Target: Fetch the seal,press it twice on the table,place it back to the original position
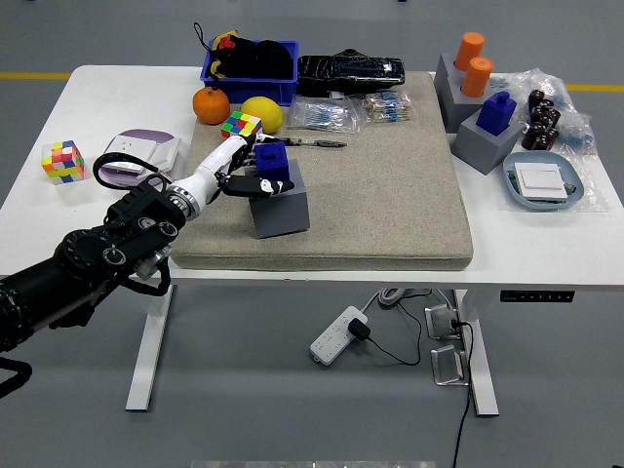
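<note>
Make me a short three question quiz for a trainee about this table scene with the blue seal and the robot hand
1. True or false: the left hand has its fingers around the blue seal on the grey block.
2. What lies nearest the table's left edge? A) Rubik's cube B) orange C) lemon
3. Fill in: the two orange cylinders stand at the table's far ____ side.

Key: 1 true; 2 A; 3 right.
</note>
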